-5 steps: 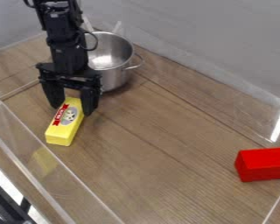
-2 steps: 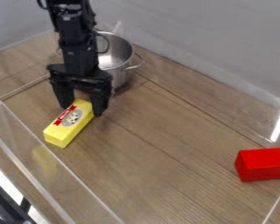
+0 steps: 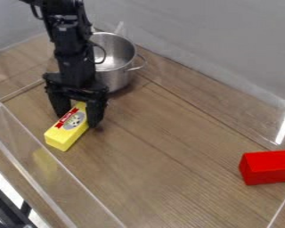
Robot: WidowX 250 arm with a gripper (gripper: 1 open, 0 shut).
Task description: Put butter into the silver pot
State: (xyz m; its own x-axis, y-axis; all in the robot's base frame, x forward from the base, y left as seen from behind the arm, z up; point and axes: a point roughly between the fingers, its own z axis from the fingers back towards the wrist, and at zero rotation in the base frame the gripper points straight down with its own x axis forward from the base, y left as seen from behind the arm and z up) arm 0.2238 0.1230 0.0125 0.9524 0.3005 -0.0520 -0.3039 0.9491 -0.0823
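The butter, a yellow stick with a red-and-white label, lies flat on the wooden table at the left. My gripper hangs just above its far end, open, with one black finger on each side of the stick. The silver pot stands upright right behind the gripper, and the arm hides part of its left side. I cannot tell whether the fingers touch the butter.
A red rectangular block lies at the far right of the table. Clear plastic walls border the table along the left and front edges and at the right back.
The gripper drifted right and lifted slightly, then came back left and down over the butter's far end. The butter shifted a little. The pot and red block stayed put.
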